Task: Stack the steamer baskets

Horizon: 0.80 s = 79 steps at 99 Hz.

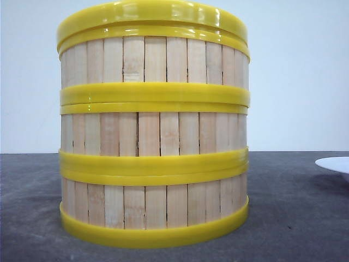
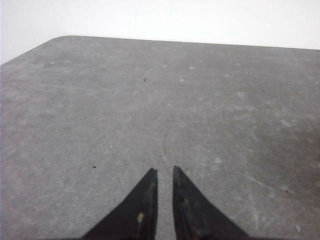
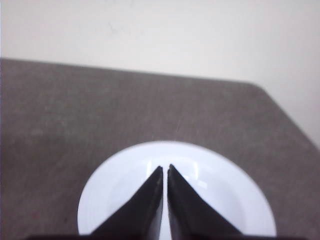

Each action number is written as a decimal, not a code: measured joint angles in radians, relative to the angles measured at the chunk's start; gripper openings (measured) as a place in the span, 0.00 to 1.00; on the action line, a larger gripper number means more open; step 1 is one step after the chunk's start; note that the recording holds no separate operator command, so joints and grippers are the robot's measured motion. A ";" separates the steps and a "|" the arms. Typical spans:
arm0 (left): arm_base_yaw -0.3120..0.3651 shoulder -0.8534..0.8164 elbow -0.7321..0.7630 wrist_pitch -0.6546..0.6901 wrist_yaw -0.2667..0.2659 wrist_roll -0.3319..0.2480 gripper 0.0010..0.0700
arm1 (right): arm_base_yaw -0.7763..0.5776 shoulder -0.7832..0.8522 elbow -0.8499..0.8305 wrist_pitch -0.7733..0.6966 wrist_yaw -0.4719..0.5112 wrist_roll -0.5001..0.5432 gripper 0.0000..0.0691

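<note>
Baskets [image 1: 154,125] are standing stacked three high at the centre of the front frame on the grey table [image 1: 294,218], lid [image 1: 152,16] sitting on top. Left gripper [image 2: 165,172] is hovering nearly closed, empty. Right gripper [image 3: 165,169] is hanging closed over the plate [image 3: 225,200].

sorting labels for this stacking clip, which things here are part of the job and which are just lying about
Part of the job:
steamer baskets, three stacked in one column
yellow lid capping the stack

Just lying about:
white plate, bare, off to the right on the grey table, below the right gripper
</note>
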 joint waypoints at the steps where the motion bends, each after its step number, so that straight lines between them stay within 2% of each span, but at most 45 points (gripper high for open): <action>1: 0.000 0.000 0.000 0.000 0.000 0.000 0.03 | -0.002 -0.004 -0.005 0.000 0.000 0.001 0.01; 30: 0.000 0.000 0.000 0.000 0.000 0.000 0.03 | -0.010 -0.048 -0.129 0.051 -0.002 0.050 0.01; 79: 0.000 0.000 0.000 0.000 0.000 0.000 0.03 | -0.011 -0.049 -0.129 0.051 -0.002 0.063 0.01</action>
